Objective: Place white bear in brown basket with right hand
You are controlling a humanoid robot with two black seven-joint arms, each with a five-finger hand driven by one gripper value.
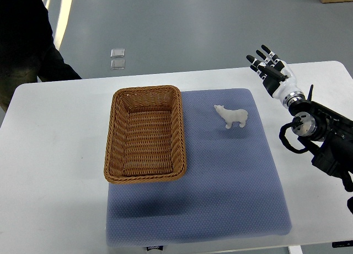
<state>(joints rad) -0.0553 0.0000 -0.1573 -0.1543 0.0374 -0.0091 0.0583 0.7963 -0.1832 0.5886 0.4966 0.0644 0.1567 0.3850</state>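
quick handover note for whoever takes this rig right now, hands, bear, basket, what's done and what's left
Right hand: open, fingers spread, holding nothing, raised near the table's far right edge, well clear of the bear.
Left hand: not in view.
White bear: standing on the blue mat, to the right of the basket, untouched.
Brown basket: empty, on the mat's left side.
Done: nothing yet.
Left: reach to the bear, grasp it, carry it over and release it into the basket.

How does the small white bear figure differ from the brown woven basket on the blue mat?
The small white bear figure is smooth, pale and solid; the brown woven basket is ribbed wicker, open-topped and holds nothing. The bear is far smaller than the basket. The bear lies wholly on the blue mat, while the basket overhangs the mat's left edge onto the white table. Neither is touched by the right hand.
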